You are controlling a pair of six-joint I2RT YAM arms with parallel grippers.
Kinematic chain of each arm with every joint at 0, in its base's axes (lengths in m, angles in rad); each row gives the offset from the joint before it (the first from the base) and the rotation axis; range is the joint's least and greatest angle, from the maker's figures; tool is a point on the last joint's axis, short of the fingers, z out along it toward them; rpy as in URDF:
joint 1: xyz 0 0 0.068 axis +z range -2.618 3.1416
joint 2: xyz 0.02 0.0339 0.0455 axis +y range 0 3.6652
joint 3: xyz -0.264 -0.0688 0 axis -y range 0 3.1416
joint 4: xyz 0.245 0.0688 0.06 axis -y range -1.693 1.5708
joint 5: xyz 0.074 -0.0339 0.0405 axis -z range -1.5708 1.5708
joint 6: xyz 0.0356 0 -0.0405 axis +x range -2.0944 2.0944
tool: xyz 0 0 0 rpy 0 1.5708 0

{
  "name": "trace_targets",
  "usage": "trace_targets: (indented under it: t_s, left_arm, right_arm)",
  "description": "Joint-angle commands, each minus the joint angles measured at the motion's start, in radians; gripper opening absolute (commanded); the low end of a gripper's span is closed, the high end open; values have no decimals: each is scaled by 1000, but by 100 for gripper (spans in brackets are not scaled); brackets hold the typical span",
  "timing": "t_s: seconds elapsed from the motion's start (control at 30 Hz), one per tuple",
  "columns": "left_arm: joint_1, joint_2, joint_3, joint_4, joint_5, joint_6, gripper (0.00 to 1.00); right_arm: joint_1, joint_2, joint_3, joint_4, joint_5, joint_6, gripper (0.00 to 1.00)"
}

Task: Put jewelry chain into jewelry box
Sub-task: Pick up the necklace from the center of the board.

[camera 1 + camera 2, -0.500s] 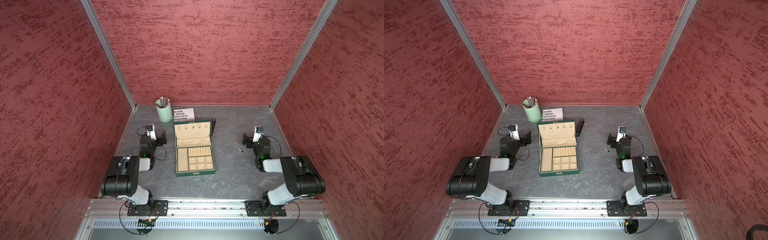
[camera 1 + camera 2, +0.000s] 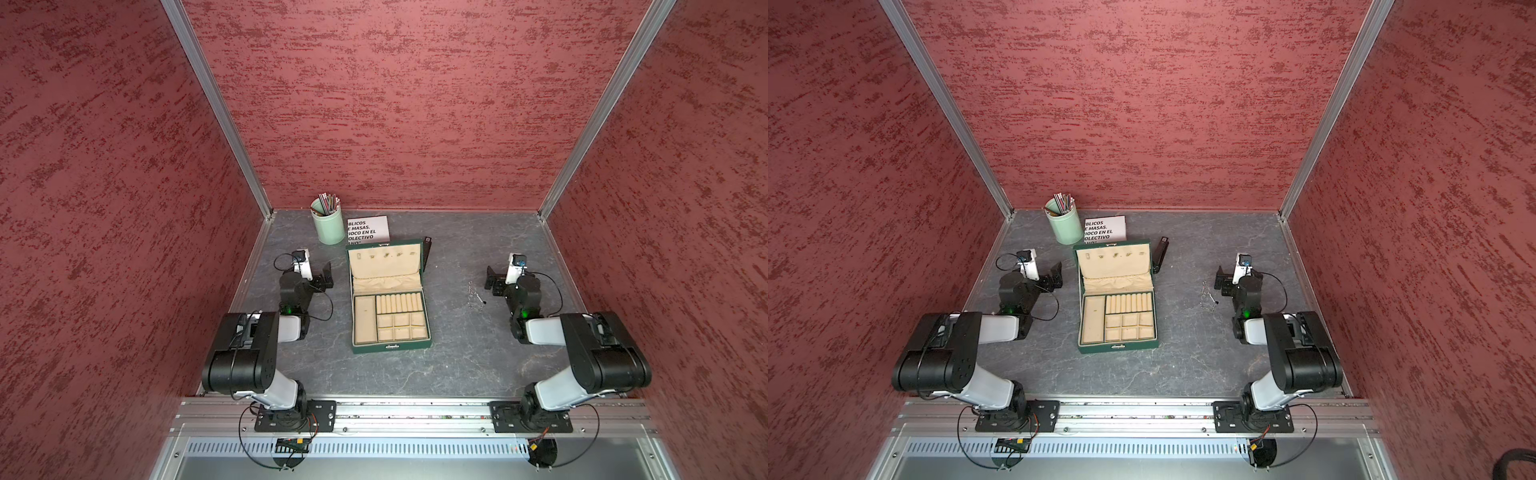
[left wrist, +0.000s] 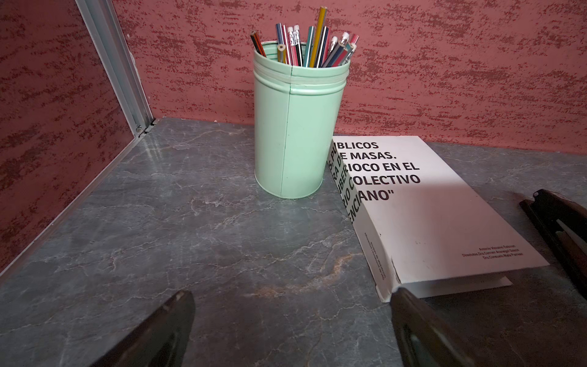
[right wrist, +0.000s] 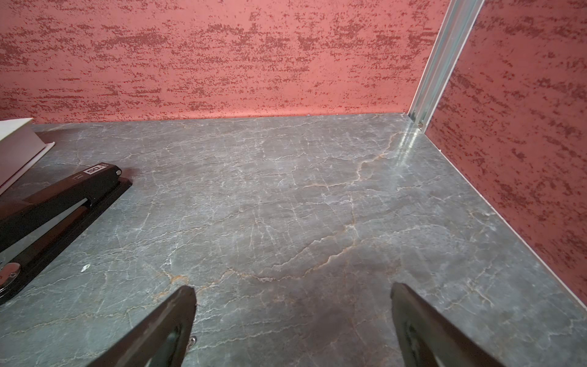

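The dark green jewelry box point(image 2: 390, 346) stood open mid-bench point(image 2: 457, 365), its lid tipped back. The silvery jewelry chain point(image 2: 475, 297) lay loose on the bench between the box and the right gripper point(image 2: 492, 280), nearer the gripper and touching neither. Both grippers held nothing, jaws spread wide. The left gripper point(image 2: 324, 276) sat beside the lid, facing a pencil cup point(image 3: 295, 127) and a white book point(image 3: 422, 216).
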Motion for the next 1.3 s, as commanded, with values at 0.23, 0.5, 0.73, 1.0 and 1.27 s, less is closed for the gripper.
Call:
trace_targets:
  t_s: [0.23, 0.5, 0.73, 1.0, 1.27]
  left_arm:
    - [-52, -159, 27, -169, -255, -15, 100]
    - [-104, -453, 385, -1126, -511, -544, 100]
    - [-36, -629, 376, -1379, -81, -872, 100]
    - [-287, -660, 374, -1546, -214, -834, 100]
    - [-305, -657, 349, -1510, -123, -820, 100]
  right_arm:
    - [22, -125, 49, -145, 128, 10, 99]
    - [85, -348, 409, -1014, 152, 531, 99]
    - [91, -424, 464, -1357, -90, 599, 99]
    - [143, -329, 494, -1701, -48, 508, 70]
    - [261, -169, 508, -1738, -18, 479, 51]
